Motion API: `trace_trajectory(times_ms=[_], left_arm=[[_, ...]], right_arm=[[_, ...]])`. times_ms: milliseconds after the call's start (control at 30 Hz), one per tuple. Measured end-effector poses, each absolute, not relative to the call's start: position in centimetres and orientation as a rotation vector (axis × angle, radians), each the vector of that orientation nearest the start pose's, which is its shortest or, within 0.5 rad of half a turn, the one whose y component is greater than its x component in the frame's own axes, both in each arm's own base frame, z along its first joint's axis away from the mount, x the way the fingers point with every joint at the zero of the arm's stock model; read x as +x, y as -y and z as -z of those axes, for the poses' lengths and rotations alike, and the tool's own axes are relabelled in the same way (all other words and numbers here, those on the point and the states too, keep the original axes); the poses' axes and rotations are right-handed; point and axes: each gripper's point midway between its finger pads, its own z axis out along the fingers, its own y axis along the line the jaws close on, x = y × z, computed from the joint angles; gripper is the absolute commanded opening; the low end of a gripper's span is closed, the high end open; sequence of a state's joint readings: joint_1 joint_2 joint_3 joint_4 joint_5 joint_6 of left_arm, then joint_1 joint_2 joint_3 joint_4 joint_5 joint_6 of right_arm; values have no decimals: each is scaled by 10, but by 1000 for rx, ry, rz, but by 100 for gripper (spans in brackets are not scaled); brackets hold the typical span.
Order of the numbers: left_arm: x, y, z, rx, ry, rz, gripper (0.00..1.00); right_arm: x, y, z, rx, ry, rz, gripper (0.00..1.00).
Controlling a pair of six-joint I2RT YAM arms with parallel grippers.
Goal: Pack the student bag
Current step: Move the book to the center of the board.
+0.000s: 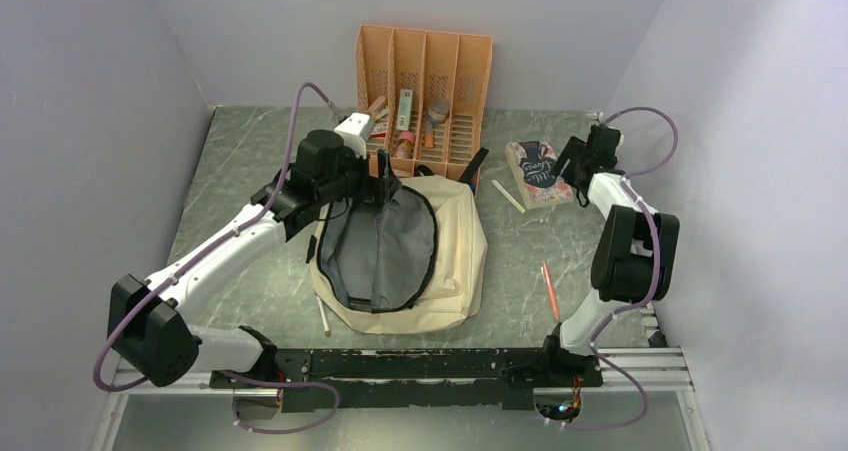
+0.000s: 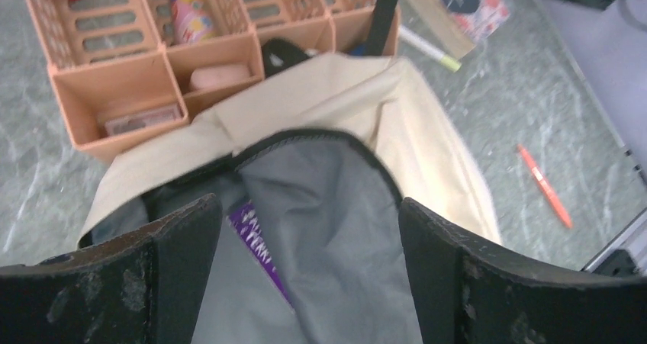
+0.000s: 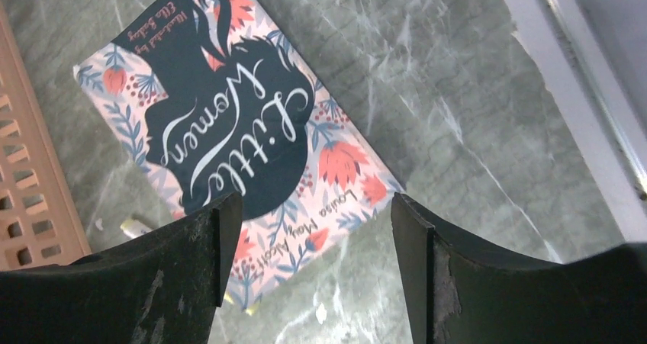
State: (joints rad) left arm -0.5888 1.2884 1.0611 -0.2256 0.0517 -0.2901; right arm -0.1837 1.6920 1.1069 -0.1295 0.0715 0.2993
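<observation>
One student bag (image 1: pixel 455 261) lies mid-tabletop (image 1: pixel 250 161), its long axis running from near edge to far edge. Its grey mouth gapes directly beneath the left jaws, which are released and empty. One book (image 3: pixel 229 123), Little Women, lies flat towards the far right corner under the right jaws, spread and grasping nothing. One orange desk organiser (image 1: pixel 425 71) touches the bag's far end. One orange pen (image 1: pixel 549 291), one white marker (image 1: pixel 507 196) and one pencil (image 1: pixel 323 316) lie loose.
</observation>
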Motion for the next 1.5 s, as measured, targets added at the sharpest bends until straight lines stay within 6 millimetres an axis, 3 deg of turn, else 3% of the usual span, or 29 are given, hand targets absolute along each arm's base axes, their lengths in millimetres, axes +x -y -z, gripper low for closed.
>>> trace_trajectory(times_ms=[167, 467, 633, 767, 1033, 1300, 1500], left_arm=[[340, 269, -247, 334, -2009, 681, 86], [327, 304, -231, 396, -2054, 747, 85], [321, 305, -234, 402, -2049, 756, 85], [315, 299, -236, 398, -2050, 751, 85], [310, 295, -234, 399, -2057, 747, 85], [309, 294, -231, 400, -2067, 744, 85], [308, 294, -229, 401, -2072, 743, 85]], right_arm=[[468, 85, -76, 562, -2250, -62, 79], [522, 57, -72, 399, -2188, -222, 77], [562, 32, -63, 302, -2153, -160, 79], [581, 21, -54, 291, -2133, -95, 80], [618, 49, -47, 350, -2085, 70, 85], [628, 57, -21, 338, -2157, 133, 83], [612, 55, -19, 335, -2182, 131, 79]])
